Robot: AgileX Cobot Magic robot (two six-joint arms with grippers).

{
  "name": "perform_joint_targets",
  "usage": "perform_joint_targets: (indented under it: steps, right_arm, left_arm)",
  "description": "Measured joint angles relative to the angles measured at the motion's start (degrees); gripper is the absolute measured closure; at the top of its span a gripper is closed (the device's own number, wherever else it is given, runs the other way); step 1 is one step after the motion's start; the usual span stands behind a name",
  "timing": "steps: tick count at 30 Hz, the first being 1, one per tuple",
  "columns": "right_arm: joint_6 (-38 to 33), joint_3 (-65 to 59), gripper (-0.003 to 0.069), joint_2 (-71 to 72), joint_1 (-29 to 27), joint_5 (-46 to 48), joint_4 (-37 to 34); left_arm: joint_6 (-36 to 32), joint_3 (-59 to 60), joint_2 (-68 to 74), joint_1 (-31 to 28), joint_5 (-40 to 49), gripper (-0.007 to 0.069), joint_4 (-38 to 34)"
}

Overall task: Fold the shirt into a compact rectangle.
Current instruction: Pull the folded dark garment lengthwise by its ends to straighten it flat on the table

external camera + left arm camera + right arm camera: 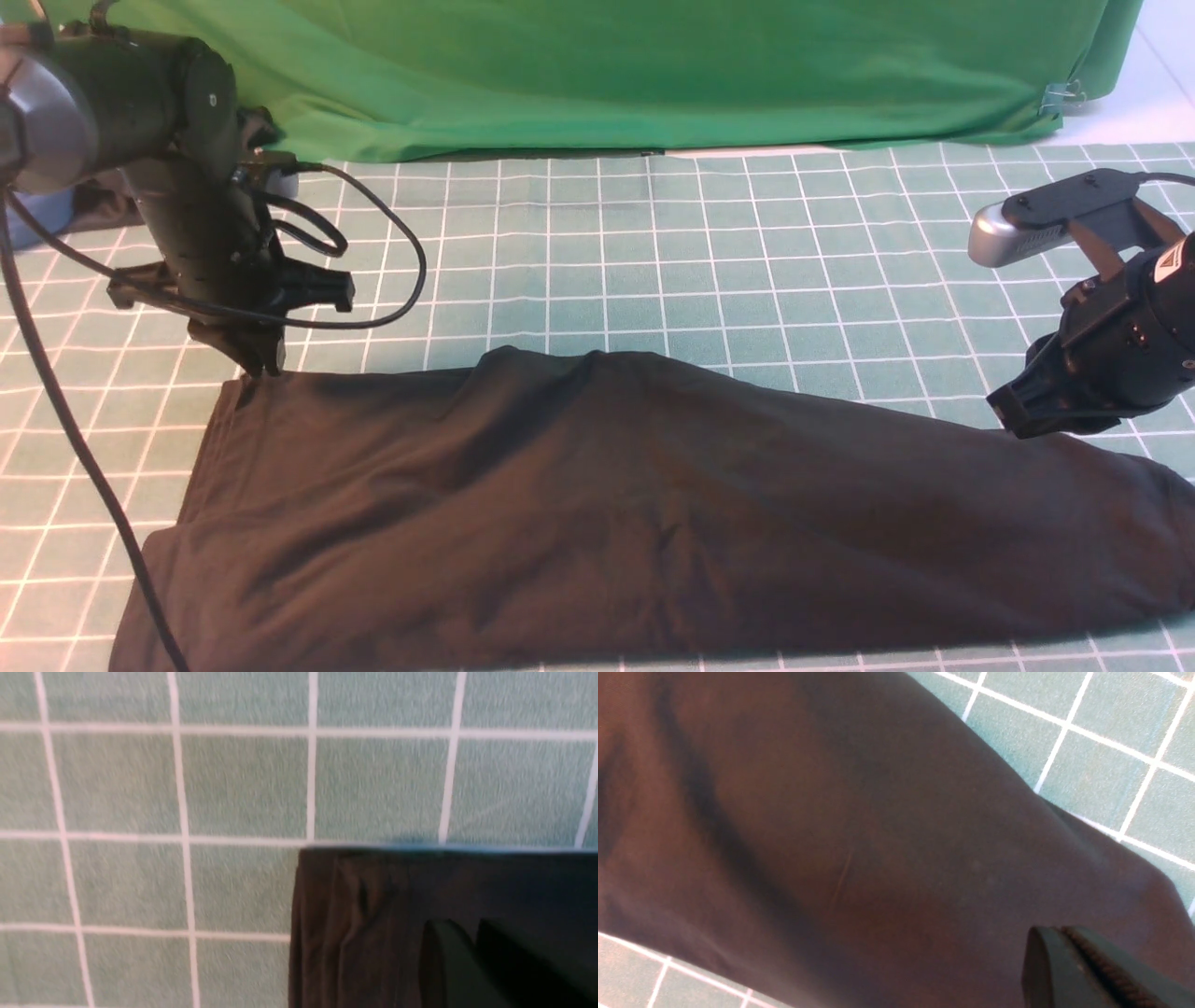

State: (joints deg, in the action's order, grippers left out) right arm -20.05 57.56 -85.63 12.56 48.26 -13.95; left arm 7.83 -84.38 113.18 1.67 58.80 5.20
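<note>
A: Shirt (597, 504)?
B: Sprawled across the mat (653, 243), nearest me. My right pincer (1013, 415) is closed and empty at its far edge. Left pincer (260, 362) is nearly closed on the far-left corner, catch unconfirmed.
A: Risk?
B: A thin pinch slips on lifting, so the fold lands lopsided.

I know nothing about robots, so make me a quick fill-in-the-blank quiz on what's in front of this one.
The shirt spread on the gridded mat is ____ in colour.
The backdrop cloth behind the mat is ____.
The left gripper is at the shirt's far ____ corner.
The right gripper is near the shirt's ____ end.
Missing words: black, green, left, right.
</note>
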Motion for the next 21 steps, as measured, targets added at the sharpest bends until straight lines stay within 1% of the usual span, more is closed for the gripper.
perform_joint_targets:
  steps: [3, 5, 8, 10, 11, 13, 15, 19, 21]
  right_arm:
    - [-0.2, 0.0, 0.0638, 0.0, 0.0, 0.0, 0.0]
    - [-0.5, 0.0, 0.0638, 0.0, 0.0, 0.0, 0.0]
    - [-1.2, 0.0, 0.0638, 0.0, 0.0, -0.1, 0.0]
    - [-1.4, 0.0, 0.0638, 0.0, 0.0, -0.1, 0.0]
    - [-1.5, 0.0, 0.0638, 0.0, 0.0, -0.1, 0.0]
    - [-1.5, 0.0, 0.0638, 0.0, 0.0, -0.1, 0.0]
    - [-1.5, 0.0, 0.0638, 0.0, 0.0, -0.2, 0.0]
    - [-1.5, 0.0, 0.0638, 0.0, 0.0, -0.2, 0.0]
    - [-1.6, 0.0, 0.0638, 0.0, 0.0, -0.2, 0.0]
  left_arm:
    - [0.5, 0.0, 0.0, 0.0, -0.7, 0.05, 1.0]
    - [0.9, 0.0, 0.2, 0.0, -0.3, 0.0442, 1.9]
    - [2.7, 0.0, 1.6, 0.0, 1.3, 0.0327, 3.6]
    - [3.3, 0.0, 2.8, 0.0, 1.9, 0.0279, 3.7]
    - [3.3, 0.0, 2.8, 0.0, 1.9, 0.0279, 3.7]
    - [3.6, 0.0, 4.2, 0.0, 2.1, 0.0237, 3.7]
    - [3.6, 0.0, 5.4, -0.4, 1.8, 0.0221, 3.7]
    - [3.6, 0.0, 5.6, -1.3, 1.1, 0.0232, 3.2]
    - [3.2, 0.0, 5.6, -1.7, 0.8, 0.0287, 2.9]
